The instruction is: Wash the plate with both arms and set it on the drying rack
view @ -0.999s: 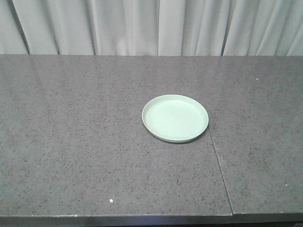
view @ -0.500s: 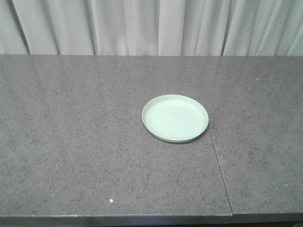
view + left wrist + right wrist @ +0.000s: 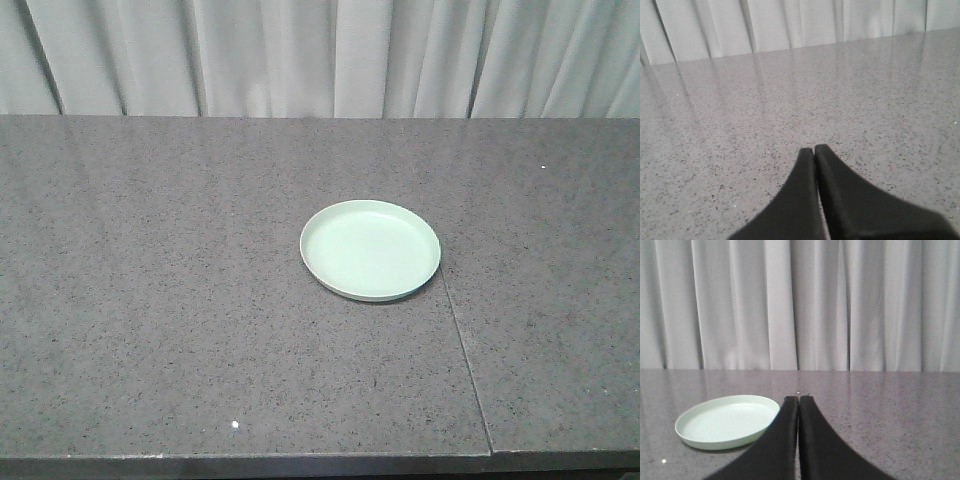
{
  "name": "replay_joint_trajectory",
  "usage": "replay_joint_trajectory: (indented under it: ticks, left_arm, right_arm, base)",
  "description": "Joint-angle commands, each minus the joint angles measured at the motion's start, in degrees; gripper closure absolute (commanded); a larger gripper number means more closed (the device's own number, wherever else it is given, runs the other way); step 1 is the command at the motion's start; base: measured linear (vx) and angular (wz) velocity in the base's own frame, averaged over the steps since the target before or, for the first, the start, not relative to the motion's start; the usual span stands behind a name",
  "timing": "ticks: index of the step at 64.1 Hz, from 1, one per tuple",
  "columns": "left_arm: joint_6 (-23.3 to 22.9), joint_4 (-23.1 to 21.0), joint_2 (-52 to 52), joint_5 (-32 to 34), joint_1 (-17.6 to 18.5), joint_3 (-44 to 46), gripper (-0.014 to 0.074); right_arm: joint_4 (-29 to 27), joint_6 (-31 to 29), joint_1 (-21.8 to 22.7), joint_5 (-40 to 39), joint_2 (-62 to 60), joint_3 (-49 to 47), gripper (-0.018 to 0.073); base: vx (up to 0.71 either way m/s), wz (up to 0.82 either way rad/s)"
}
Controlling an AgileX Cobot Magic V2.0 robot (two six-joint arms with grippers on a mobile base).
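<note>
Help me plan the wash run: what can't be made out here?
- Drying rack: in no view, beyond every frame edge.
- Plate underside, front view: hidden against the counter.
- Plate's near-right rim, right wrist view: behind the right gripper.
- Both arms: bottom edge cuts off all but the fingertips, left gripper included.

The plate (image 3: pixel 370 250) is a plain pale mint green with no pattern, its raised rim a shade lighter. The desk (image 3: pixel 150 300) is dark grey, speckled all over with fine black and pale flecks, with one thin dark seam (image 3: pixel 465 360) to the right of the plate and a single bright white speck (image 3: pixel 234 424) near the front edge; from the left wrist it looks a lighter, glossy grey. The curtain (image 3: pixel 300 55) behind is pale grey-white, striped with soft vertical shadows from its folds, and the left end effector (image 3: pixel 814 150) and right end effector (image 3: pixel 798 399) are plain matte black.
</note>
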State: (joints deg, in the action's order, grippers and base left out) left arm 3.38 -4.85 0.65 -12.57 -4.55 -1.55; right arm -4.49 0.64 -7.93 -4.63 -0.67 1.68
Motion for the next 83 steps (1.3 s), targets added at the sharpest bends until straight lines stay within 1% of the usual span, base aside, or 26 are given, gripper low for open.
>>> replay_joint_trajectory:
  ticks: [1, 3, 8, 12, 16, 20, 26, 29, 31, 35, 40, 45, 49, 52, 54, 57, 60, 64, 68, 79, 83]
  left_arm:
    - [-0.49, -0.19, 0.81, 4.01, 0.02, 1.48, 0.0603]
    - [-0.49, -0.19, 0.81, 4.01, 0.02, 1.48, 0.0603]
    - [-0.49, -0.19, 0.81, 4.01, 0.02, 1.48, 0.0603]
    - [-0.49, -0.19, 0.81, 4.01, 0.02, 1.48, 0.0603]
    - [-0.49, -0.19, 0.81, 4.01, 0.02, 1.48, 0.0603]
    - [-0.49, -0.19, 0.81, 4.01, 0.02, 1.48, 0.0603]
    - [-0.49, -0.19, 0.81, 4.01, 0.02, 1.48, 0.0603]
    - [-0.49, -0.19, 0.81, 4.01, 0.02, 1.48, 0.0603]
    - [-0.49, -0.19, 0.81, 4.01, 0.02, 1.48, 0.0603]
    - [-0.49, -0.19, 0.81, 4.01, 0.02, 1.48, 0.0603]
    - [-0.49, -0.19, 0.81, 4.01, 0.02, 1.48, 0.0603]
    - [-0.49, -0.19, 0.81, 4.01, 0.02, 1.48, 0.0603]
    - [-0.49, -0.19, 0.81, 4.01, 0.02, 1.48, 0.0603]
    - [-0.49, -0.19, 0.81, 4.01, 0.02, 1.48, 0.0603]
    - [-0.49, -0.19, 0.81, 4.01, 0.02, 1.48, 0.0603]
    - [-0.49, -0.19, 0.81, 4.01, 0.02, 1.48, 0.0603]
    - [-0.49, -0.19, 0.81, 4.01, 0.02, 1.48, 0.0603]
    - [-0.49, -0.19, 0.81, 4.01, 0.02, 1.48, 0.0603]
    - [-0.49, -0.19, 0.81, 4.01, 0.02, 1.48, 0.0603]
    - [-0.49, -0.19, 0.81, 4.01, 0.02, 1.48, 0.0603]
    - [-0.49, -0.19, 0.81, 4.01, 0.02, 1.48, 0.0603]
  right_arm:
    - [-2.65, 1.48, 0.16, -2.98, -0.23, -1.93, 0.0561]
    - [-3.42, 1.48, 0.16, -1.43, -0.23, -3.50, 0.0561]
    - [-4.57, 1.48, 0.16, 5.37, 0.59, -8.81, 0.0561]
    - [-4.78, 1.36, 0.16, 11.20, 2.55, -13.64, 0.0561]
    - [-4.82, 0.85, 0.05, 15.26, 5.52, -18.96, 0.0561]
    - [-5.23, 0.80, 0.05, 16.31, 7.80, -22.50, 0.0561]
    - [-6.03, 1.06, 0.05, 11.11, 10.72, -25.91, 0.0561]
    - [-6.56, 0.84, 0.05, 9.84, 12.17, -27.36, 0.0561]
    - [-6.50, 0.79, 0.05, 10.57, 13.33, -28.38, 0.0561]
    - [-6.50, 0.54, 0.05, 15.22, 16.81, -31.24, 0.0557]
    - [-6.56, -1.64, 0.05, 20.61, 22.64, -35.54, 0.0538]
    - [-7.04, -6.24, 0.05, 24.75, 28.50, -40.14, 0.0477]
    - [-7.85, -9.05, 0.05, 27.11, 32.64, -43.18, 0.0399]
    - [-9.38, -11.27, 0.05, 28.38, 35.79, -45.58, 0.0318]
    - [-10.96, -12.61, 0.05, 28.38, 37.49, -47.00, 0.0266]
    - [-13.48, -13.91, 0.05, 27.48, 40.07, -48.39, 0.0164]
    - [-15.94, -15.34, 0.05, 25.59, 42.28, -48.96, 0.0083]
    - [-18.38, -17.77, 0.05, 23.71, 44.77, -49.51, 0.0022]
    - [-22.12, -21.36, 0.05, 24.71, 48.10, -51.20, 0.0001]
    - [-31.69, -32.40, -0.02, 34.13, 59.91, -62.20, 0.0023]
    - [-33.76, -34.79, -0.02, 36.33, 64.07, -65.83, 0.0027]
  base:
    - [0.00, 0.00]
    - [0.00, 0.00]
    - [0.00, 0.00]
    - [0.00, 0.00]
    - [0.00, 0.00]
    - [0.00, 0.00]
    - [0.00, 0.00]
    - [0.00, 0.00]
    - [0.00, 0.00]
    - [0.00, 0.00]
    - [0.00, 0.00]
    - [0.00, 0.00]
    - [0.00, 0.00]
    - [0.00, 0.00]
    - [0.00, 0.00]
    - [0.00, 0.00]
    - [0.00, 0.00]
    - [0.00, 0.00]
    - [0.00, 0.00]
    - [0.00, 0.00]
    - [0.00, 0.00]
